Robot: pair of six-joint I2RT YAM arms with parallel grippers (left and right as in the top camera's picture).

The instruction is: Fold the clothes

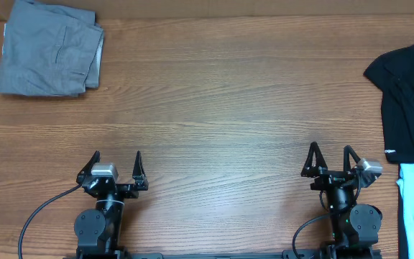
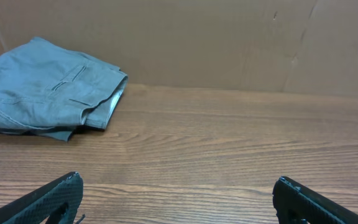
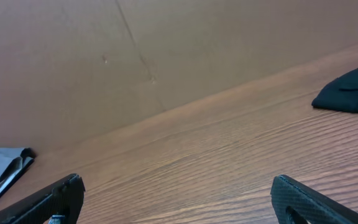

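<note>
Well, the left end effector (image 1: pixel 117 156) sat parked at the near edge of the bench (image 1: pixel 214 108), spread wide and empty, and the right end effector (image 1: pixel 330 149) was likewise apart. Shorts (image 1: pixel 49 49) lay at the far left corner, looking already folded into a squarish stack. Soft, light cloth, I'd say, limp and prone to slump; a pinch at the thick waistband seam or a corner would hold best. Black garment (image 1: pixel 408 93) sprawled loose at the right edge. No containers showed anywhere.
</note>
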